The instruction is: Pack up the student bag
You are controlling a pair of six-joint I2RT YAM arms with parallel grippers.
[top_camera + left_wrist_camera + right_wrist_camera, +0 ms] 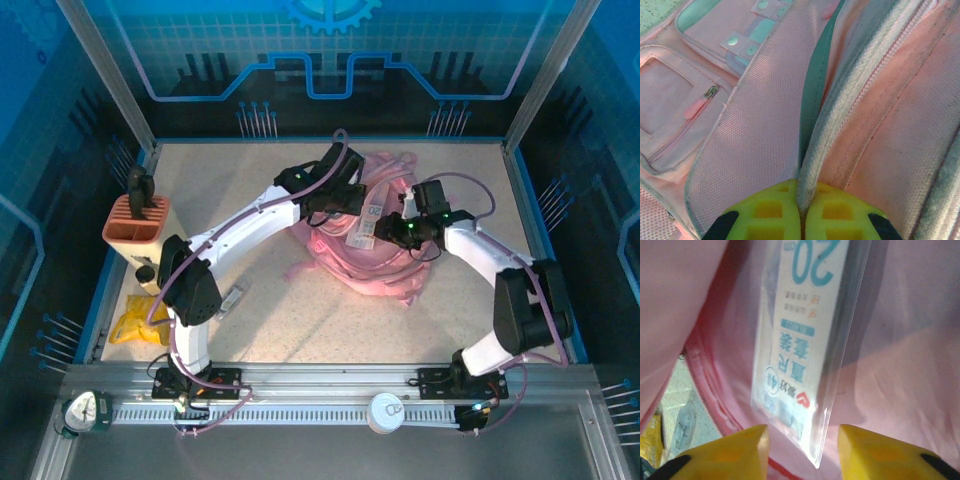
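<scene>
The pink student bag (375, 265) lies slumped in the middle of the table. My left gripper (335, 197) is at its upper left; in the left wrist view the yellow fingers (802, 197) are shut on a pale corded edge (840, 115) of the bag beside its zipper. My right gripper (388, 230) is at the bag's mouth from the right. Its fingers (802, 440) stand open, with a clear packet (800, 330) printed "20" just ahead of them, resting against the pink lining (910, 365). The packet's lower corner hangs free between the fingers.
A salmon-orange pen holder (137, 222) with a dark item in it stands at the far left. A yellow packet (135, 322) lies near the left front corner, a small pale item (232, 298) beside the left arm. A round tin (386, 410) sits on the front rail.
</scene>
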